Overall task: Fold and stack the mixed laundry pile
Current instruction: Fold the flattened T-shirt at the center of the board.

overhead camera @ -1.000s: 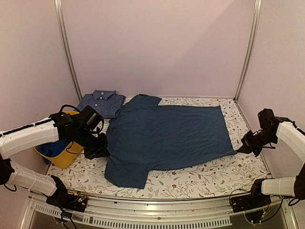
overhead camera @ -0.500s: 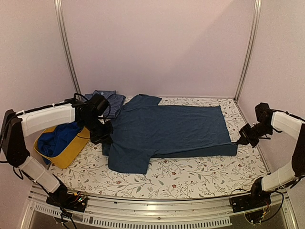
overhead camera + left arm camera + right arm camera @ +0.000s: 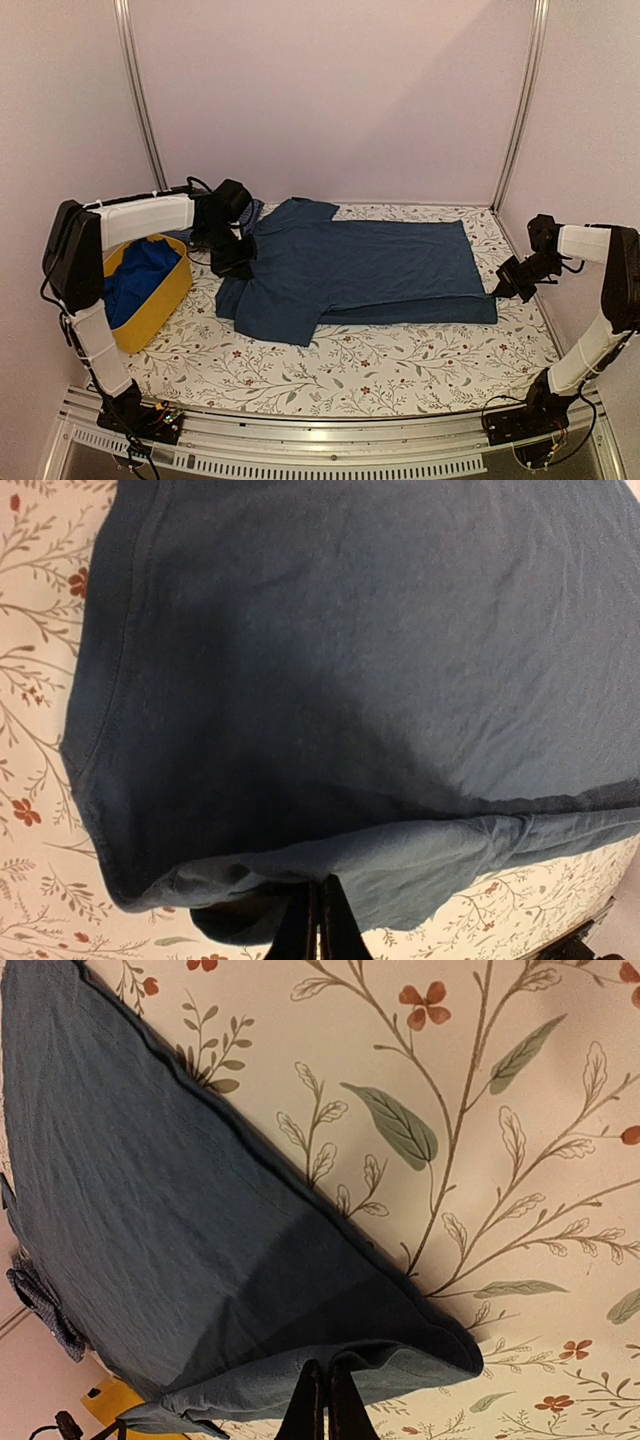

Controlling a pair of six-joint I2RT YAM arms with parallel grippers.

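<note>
Lengthwise across the floral table [image 3: 400,370] lies the dark navy-teal shirt [image 3: 370,265], its near long edge doubled over onto itself. The left gripper [image 3: 233,268] is clamped on the fabric at the sleeve end, and the right gripper [image 3: 500,288] pinches the hem corner opposite. Further left, a royal-blue piece [image 3: 140,280] sits in the yellow tub [image 3: 155,318]; the checked shirt [image 3: 42,1312] lies behind the left gripper.
</note>
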